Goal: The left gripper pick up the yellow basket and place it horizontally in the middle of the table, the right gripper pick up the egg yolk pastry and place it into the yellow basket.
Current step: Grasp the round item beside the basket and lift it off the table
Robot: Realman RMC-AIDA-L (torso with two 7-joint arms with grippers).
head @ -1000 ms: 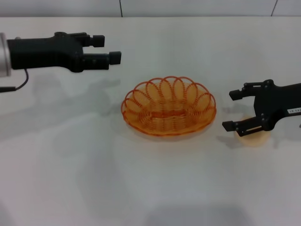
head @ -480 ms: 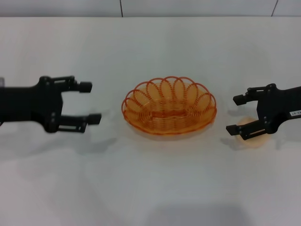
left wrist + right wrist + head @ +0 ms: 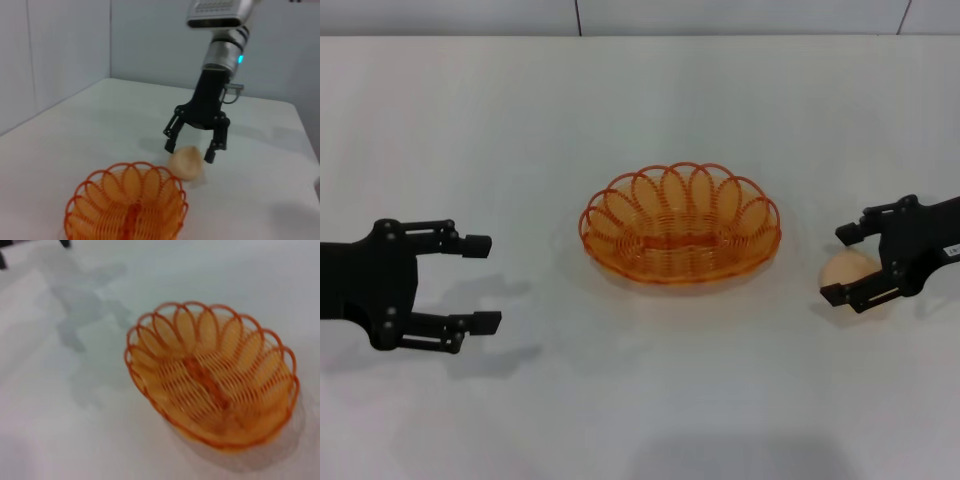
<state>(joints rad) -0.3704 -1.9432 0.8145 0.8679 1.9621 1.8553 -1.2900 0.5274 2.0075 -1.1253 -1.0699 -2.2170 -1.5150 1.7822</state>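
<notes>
From the head camera I see my left claw [image 3: 478, 283] spread wide, holding nothing, the yellow basket [image 3: 680, 225] well to its right on the counter [image 3: 640, 110]. My right claw [image 3: 843, 265] gapes around the egg yolk pastry [image 3: 848, 271]. The left wrist camera shows my right claw's fingers straddling the pastry, basket just beside.

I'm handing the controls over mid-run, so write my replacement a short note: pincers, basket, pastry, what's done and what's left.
Left pincer: open, empty, low over the table on the robot's left, well clear of the basket.
Right pincer: open, fingers straddling the egg yolk pastry, not yet closed on it.
Yellow basket: sits lengthwise across the middle of the table, upright, with nothing in it.
Pastry: on the table just to the basket's right, apart from it.
Done: basket placed.
Left: close the right pincer on the pastry, lift it, carry it over the basket and release it inside.
</notes>
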